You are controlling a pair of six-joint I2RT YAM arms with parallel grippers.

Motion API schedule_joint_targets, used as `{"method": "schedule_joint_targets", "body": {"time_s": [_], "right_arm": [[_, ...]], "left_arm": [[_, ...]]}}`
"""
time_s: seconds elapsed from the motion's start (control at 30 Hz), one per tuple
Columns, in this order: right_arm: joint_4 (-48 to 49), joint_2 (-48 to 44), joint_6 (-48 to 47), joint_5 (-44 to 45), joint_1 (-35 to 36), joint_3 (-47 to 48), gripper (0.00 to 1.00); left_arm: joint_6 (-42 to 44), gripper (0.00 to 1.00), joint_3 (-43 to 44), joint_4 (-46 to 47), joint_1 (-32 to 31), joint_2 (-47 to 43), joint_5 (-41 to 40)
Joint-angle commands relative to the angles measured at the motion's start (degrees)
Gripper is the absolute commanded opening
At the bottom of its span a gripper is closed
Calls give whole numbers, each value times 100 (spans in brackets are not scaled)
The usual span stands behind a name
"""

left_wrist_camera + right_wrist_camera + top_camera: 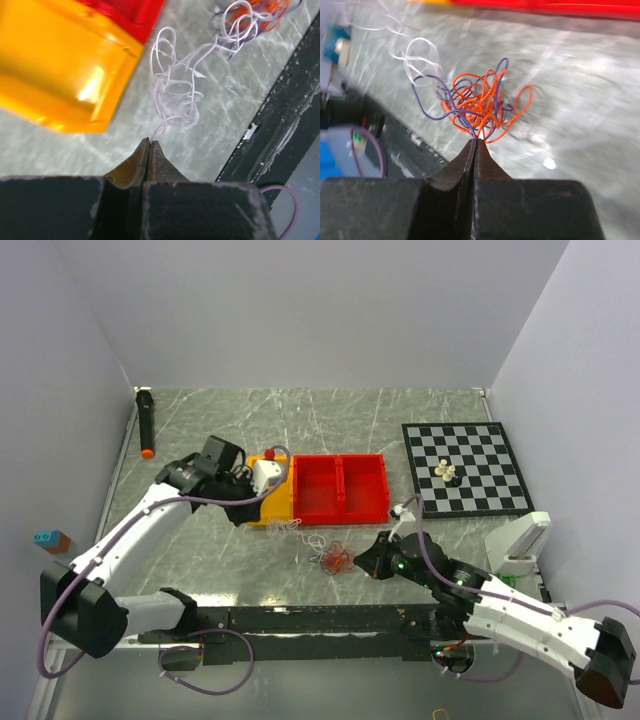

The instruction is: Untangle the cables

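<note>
The cables lie in front of the red tray (340, 487). A white wire (290, 528) is spread in loose loops, and an orange-red and purple clump (336, 561) sits to its right. My left gripper (256, 518) is shut on an end of the white wire (175, 95), just at the fingertips (150, 141). My right gripper (360, 561) is shut on orange and purple strands at the near side of the clump (480, 102), pinched at its tips (475, 141). A white loop (420, 55) still runs into the clump's far left side.
An orange box (270, 502) adjoins the red tray's left side. A chessboard (465, 465) with chess pieces (447, 472) lies at the right. A black marker (146, 422) lies far left, a white device (520, 540) at the right edge.
</note>
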Motion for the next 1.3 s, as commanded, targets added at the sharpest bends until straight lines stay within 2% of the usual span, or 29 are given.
{"method": "schedule_joint_targets", "body": {"time_s": [0.0, 0.13, 0.3, 0.5, 0.63, 0.73, 0.83, 0.93, 1.0, 1.03, 1.07, 1.13, 1.27], "right_arm": [[-1662, -732, 608, 1158, 40, 431, 0], [-2857, -953, 1363, 1739, 40, 686, 0], [-3360, -472, 1777, 1713, 40, 696, 0], [-3519, 504, 2006, 1651, 111, 862, 0], [-3467, 857, 2104, 1739, 216, 863, 0], [-3072, 744, 1928, 1774, 461, 889, 0], [-2422, 427, 1297, 1801, 655, 1090, 1], [-1886, 338, 577, 1810, 726, 1468, 13], [-1465, 408, -38, 1635, 735, 1723, 29], [-1236, 470, -294, 1512, 735, 1820, 40], [-973, 523, -488, 1372, 735, 1899, 45], [-498, 663, -813, 1073, 735, 2005, 52], [732, 927, -1096, 352, 752, 1953, 57]], "left_arm": [[319, 1, 638, -510, 408, -370, -58], [416, 1, 1157, -783, 725, -634, 30], [460, 1, 1649, -1143, 778, -976, 214], [355, 1, 2352, -1320, 778, -1389, -110], [-58, 1, 2599, -829, 778, -1793, -515], [-181, 1, 2591, -740, 778, -1908, -95], [-278, 1, 2485, -854, 778, -1804, 633], [-252, 1, 2353, -985, 778, -1636, 1171], [-225, 1, 2362, -1065, 778, -1557, 1418], [-217, 1, 2371, -1100, 778, -1531, 1532], [-190, 1, 2371, -1126, 778, -1513, 1663], [-181, 1, 2310, -1100, 778, -1513, 1883], [-251, 1, 1924, -846, 769, -1610, 2332]]}}
